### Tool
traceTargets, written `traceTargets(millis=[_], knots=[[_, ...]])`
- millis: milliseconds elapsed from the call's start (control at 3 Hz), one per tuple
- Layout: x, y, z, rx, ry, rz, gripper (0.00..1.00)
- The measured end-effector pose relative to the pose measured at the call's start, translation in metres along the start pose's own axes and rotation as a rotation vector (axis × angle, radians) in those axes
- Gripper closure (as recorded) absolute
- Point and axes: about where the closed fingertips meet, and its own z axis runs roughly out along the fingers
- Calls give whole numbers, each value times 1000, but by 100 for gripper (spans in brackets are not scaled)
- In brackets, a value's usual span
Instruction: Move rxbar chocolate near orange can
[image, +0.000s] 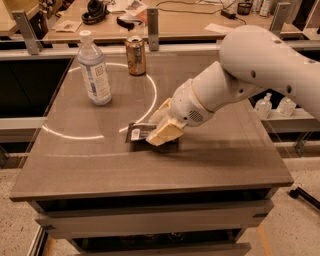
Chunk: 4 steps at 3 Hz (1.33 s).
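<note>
Item: rxbar chocolate (138, 133). Dark flat wrapper just left of frame centre, seen against the surface (100, 165). Long axis runs left to right, with the white label patch at the left end; its print is not legible. The right half is covered by the hand (157, 131), which is at the bar; grip state cannot be told.

Item: orange can (135, 55). Upright at upper centre-left, well apart from the bar.

Item: water bottle (94, 70). Upright, left of the can; its pale label is unreadable.
</note>
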Motion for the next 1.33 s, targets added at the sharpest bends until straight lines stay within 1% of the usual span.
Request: traceTargets(millis=[333, 667, 1000, 1333], knots=[[-14, -28, -23, 81, -103, -39, 100], [-21, -62, -41, 164, -153, -67, 100], [-16, -92, -53, 261, -205, -79, 100], [-18, -122, -71, 382, -283, -104, 100]])
